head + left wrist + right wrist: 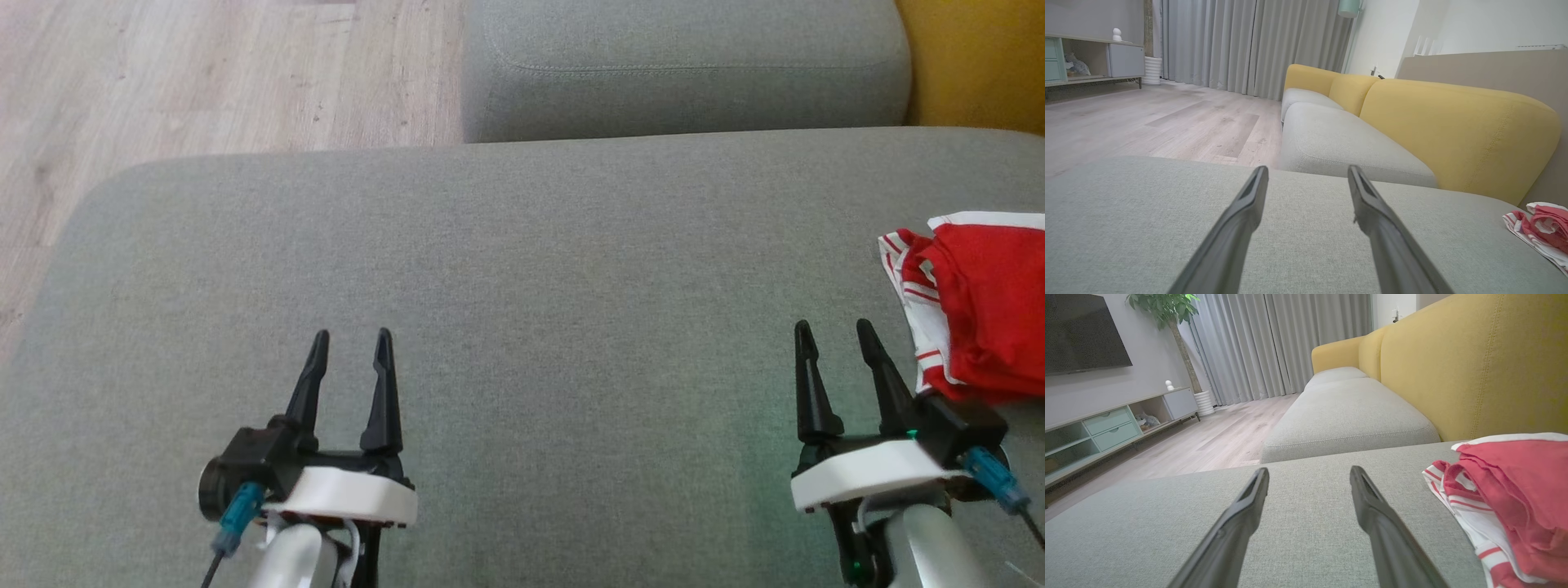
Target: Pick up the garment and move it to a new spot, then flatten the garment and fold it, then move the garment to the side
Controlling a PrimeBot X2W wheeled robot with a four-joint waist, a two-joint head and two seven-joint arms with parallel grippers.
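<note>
The garment [984, 306] is red with white, red-striped trim and lies folded at the right edge of the grey sofa seat [522, 269]. It also shows as the garment [1515, 506] at the right of the right wrist view and the garment [1541, 228] at the far right of the left wrist view. My right gripper [834, 336] hovers just left of it, open and holding nothing. Over the seat's front left, my left gripper [351, 341] is open and empty too. Nothing lies between the right gripper [1308, 475] or the left gripper [1306, 173] in the wrist views.
A second grey seat cushion [686, 65] adjoins the far edge. The yellow backrest [976, 57] runs along the right. Wooden floor [188, 82] lies past the seat's left and far edges. A TV cabinet [1110, 428] and curtains [1274, 343] stand across the room.
</note>
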